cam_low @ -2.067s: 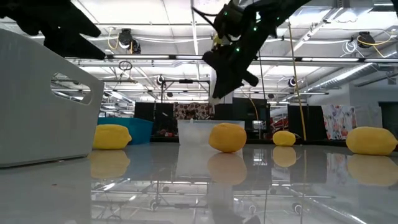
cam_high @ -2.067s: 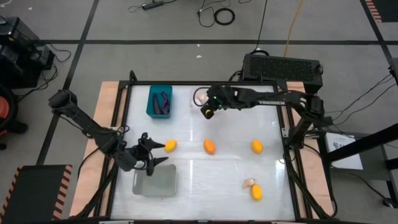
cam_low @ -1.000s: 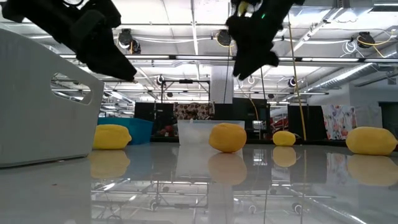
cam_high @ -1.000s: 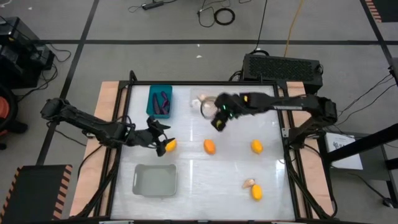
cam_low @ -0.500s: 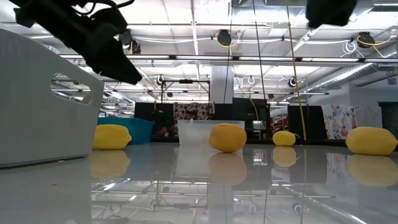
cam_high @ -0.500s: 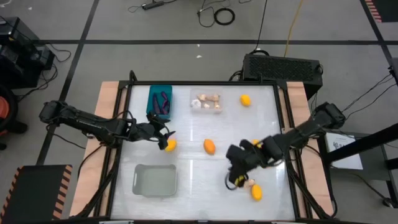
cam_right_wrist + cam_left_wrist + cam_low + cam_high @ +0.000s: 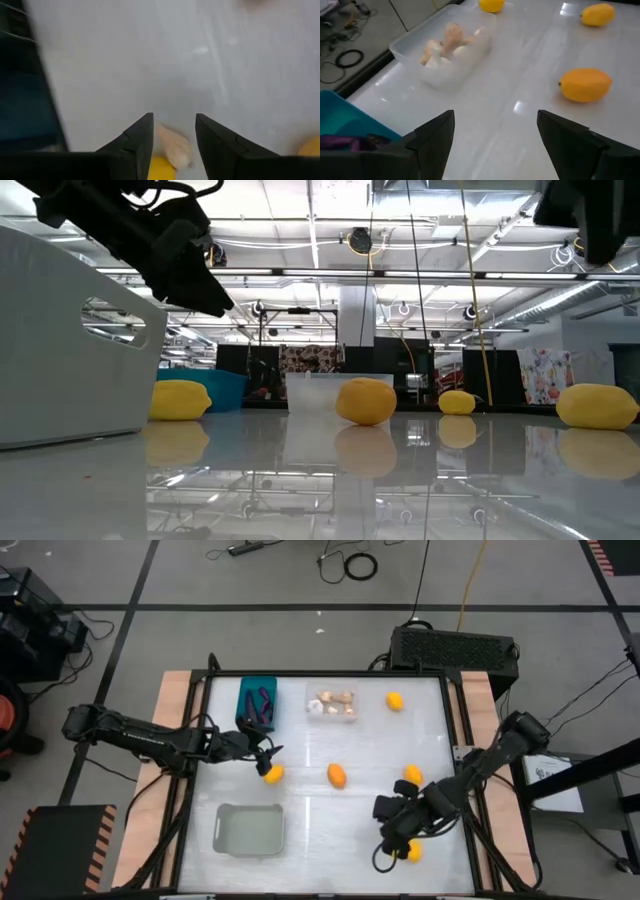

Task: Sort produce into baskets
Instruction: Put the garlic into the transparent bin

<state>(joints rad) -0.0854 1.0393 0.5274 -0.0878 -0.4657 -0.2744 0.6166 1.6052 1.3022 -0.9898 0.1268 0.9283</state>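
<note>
My right gripper (image 7: 392,838) (image 7: 174,122) hangs open, pointing steeply down, over the table's near right part. Beyond its fingers lie a pale garlic bulb (image 7: 172,146) and a yellow piece (image 7: 413,852); it touches neither. My left gripper (image 7: 265,748) (image 7: 495,120) stands open above the table, just beyond another yellow piece (image 7: 272,775) and near the teal basket (image 7: 257,703), which holds purple eggplants. The clear basket (image 7: 332,705) holds garlic bulbs. The grey basket (image 7: 250,829) stands near the front left.
More yellow-orange pieces lie loose on the white table: one in the middle (image 7: 337,775), one to its right (image 7: 413,774), one near the far edge (image 7: 395,700). Open tabletop lies between the grey basket and my right gripper. The table's wooden rim (image 7: 175,740) borders both sides.
My right gripper has swung from over the clear basket at the far side across the table toward the near right, rolling its wrist, and now hangs over the garlic bulb and yellow piece there. My left gripper has moved toward the far edge, from by the grey basket to just beyond another yellow piece.
</note>
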